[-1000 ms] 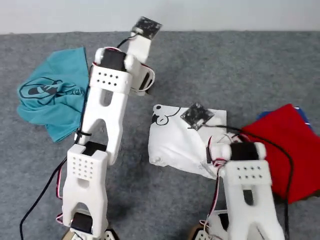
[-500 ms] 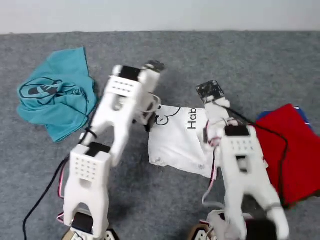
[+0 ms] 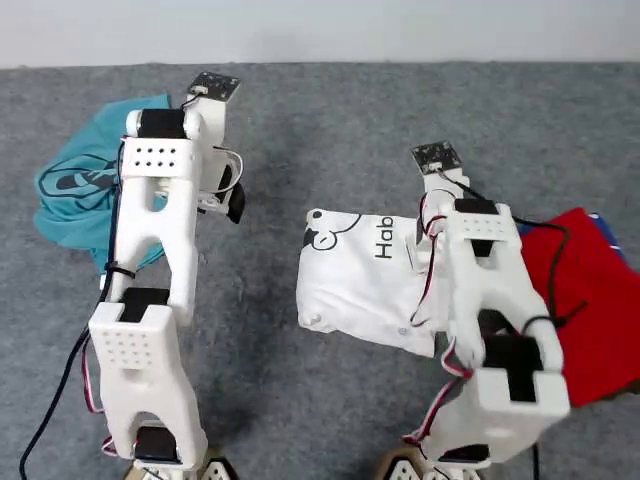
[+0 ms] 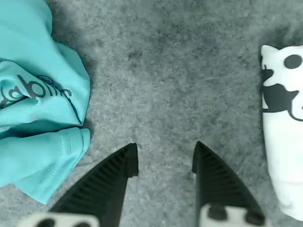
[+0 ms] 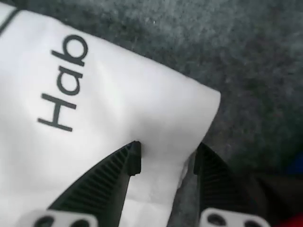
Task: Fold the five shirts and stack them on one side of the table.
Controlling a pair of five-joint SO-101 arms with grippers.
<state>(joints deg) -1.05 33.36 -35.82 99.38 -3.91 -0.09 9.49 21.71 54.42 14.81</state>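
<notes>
At white shirt [image 5: 94,94] corner, right gripper [image 5: 165,158] parted, empty, left gripper [image 4: 164,158] parted over table [image 4: 165,71]

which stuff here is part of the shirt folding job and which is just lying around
Job:
teal shirt
white shirt
red shirt
blue cloth edge under the red shirt, probably another shirt

Not the job:
grey table cover, just the work surface
</notes>
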